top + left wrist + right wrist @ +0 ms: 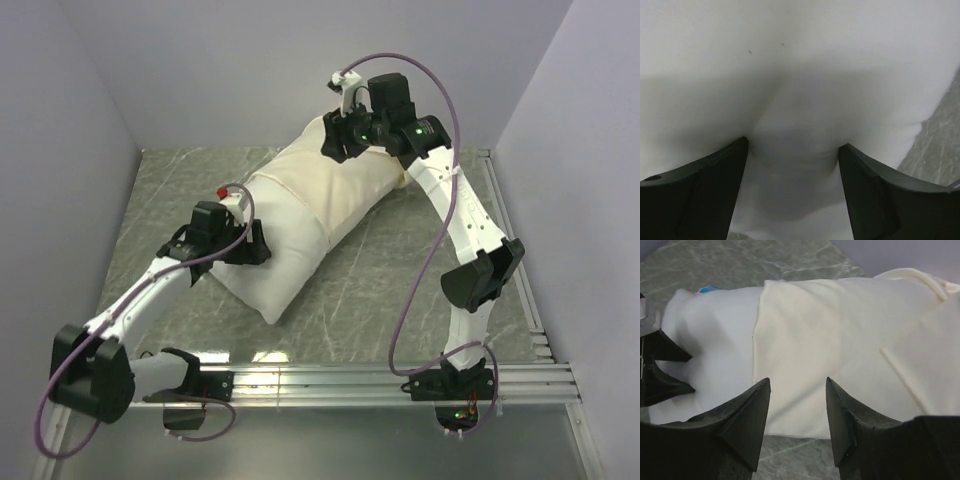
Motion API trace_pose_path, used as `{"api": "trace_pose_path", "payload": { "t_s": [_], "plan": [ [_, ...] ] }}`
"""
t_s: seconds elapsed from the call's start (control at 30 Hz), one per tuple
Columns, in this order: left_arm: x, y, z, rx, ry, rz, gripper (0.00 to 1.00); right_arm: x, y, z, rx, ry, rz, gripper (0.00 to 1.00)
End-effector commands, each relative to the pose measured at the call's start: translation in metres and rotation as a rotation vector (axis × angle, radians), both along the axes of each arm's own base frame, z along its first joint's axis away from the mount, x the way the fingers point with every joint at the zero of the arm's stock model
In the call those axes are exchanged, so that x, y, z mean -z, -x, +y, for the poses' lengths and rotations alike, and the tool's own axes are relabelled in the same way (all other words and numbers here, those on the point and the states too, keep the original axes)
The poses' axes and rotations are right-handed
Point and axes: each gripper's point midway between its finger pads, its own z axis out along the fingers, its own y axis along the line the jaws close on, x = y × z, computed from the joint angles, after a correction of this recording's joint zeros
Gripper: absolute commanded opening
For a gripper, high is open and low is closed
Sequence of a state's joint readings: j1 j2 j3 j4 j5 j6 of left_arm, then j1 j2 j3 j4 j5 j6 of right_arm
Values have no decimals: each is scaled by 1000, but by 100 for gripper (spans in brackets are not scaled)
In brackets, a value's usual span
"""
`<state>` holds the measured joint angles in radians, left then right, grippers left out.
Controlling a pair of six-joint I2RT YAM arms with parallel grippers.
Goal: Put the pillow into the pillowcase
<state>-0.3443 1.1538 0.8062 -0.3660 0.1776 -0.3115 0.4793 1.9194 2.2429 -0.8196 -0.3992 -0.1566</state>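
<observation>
Between the spread jaws of the left gripper [793, 145], the pillow [800, 60].

Overhead view — wrist close-ups, pillow [262, 280] shared

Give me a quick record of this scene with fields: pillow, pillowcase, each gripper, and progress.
pillow: white, lying diagonally on the table, far part inside the case, near-left end bare
pillowcase: cream, covering the pillow's far part, hem across its middle
left gripper: open, fingers straddling a bulge of the bare pillow end
right gripper: open, at the pillowcase's far end, contact unclear
progress: pillow partly inserted, not finished
</observation>
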Motion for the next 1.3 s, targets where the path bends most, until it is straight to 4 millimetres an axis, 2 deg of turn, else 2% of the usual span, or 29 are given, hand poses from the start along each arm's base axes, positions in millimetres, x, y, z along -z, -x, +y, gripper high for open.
{"api": "trace_pose_path", "payload": {
  "t_s": [0.0,0.03,0.07,0.1,0.13,0.2,0.23,0.27,0.3,0.37,0.4,0.47,0.5,0.63,0.77,0.8,0.93,1.03,1.07,1.13,1.2,1.23,1.27],
  "plan": [
    [19,-6,-5,22,60,73,79,-8,-3,-20,98,126,-108,55],
    [17,-5,-9,41,71,71,77,4,-11,-17,103,156,-97,55],
    [14,-3,-12,60,95,73,76,7,-13,-14,108,163,-93,56],
    [9,5,-21,99,151,96,76,1,-18,-15,129,162,-106,57],
    [4,9,-23,116,181,96,77,14,-25,-9,123,174,-85,59],
    [-27,13,-22,135,248,7,81,22,-26,1,113,195,-87,62],
    [-53,14,-15,128,271,-82,85,30,-25,6,95,222,-94,64],
    [-66,16,-15,135,285,-125,87,37,-24,9,93,241,-96,66],
    [-84,16,-14,139,298,-174,89,51,-17,22,67,268,-90,66],
    [-109,20,-10,137,290,-228,91,62,-13,29,61,320,-107,65],
    [-112,22,-9,131,285,-229,92,65,-7,41,43,334,-120,65],
    [-108,25,0,99,257,-206,93,75,-8,50,40,375,-127,63],
    [-105,26,4,88,249,-195,93,69,-6,56,29,372,-137,61],
    [-96,24,22,30,222,-179,93,90,-2,69,11,443,-139,59],
    [-94,16,38,-30,208,-173,94,107,-3,73,19,523,-163,57],
    [-94,13,41,-40,204,-179,94,113,-9,69,45,562,-177,57],
    [-94,15,42,-26,200,-208,94,118,-21,63,103,610,-202,54],
    [-89,17,40,-22,226,-212,93,118,-22,63,105,612,-207,44],
    [-80,18,40,-29,231,-196,93,116,-22,63,105,609,-208,26],
    [-81,12,42,-40,226,-221,89,111,-20,64,105,595,-213,4],
    [-80,9,42,-18,210,-257,88,106,-16,65,94,582,-210,0],
    [-87,17,29,87,237,-289,86,100,-12,67,80,561,-208,0],
    [-91,16,25,207,171,-414,86,96,-9,68,75,546,-207,0]
  ]
}}
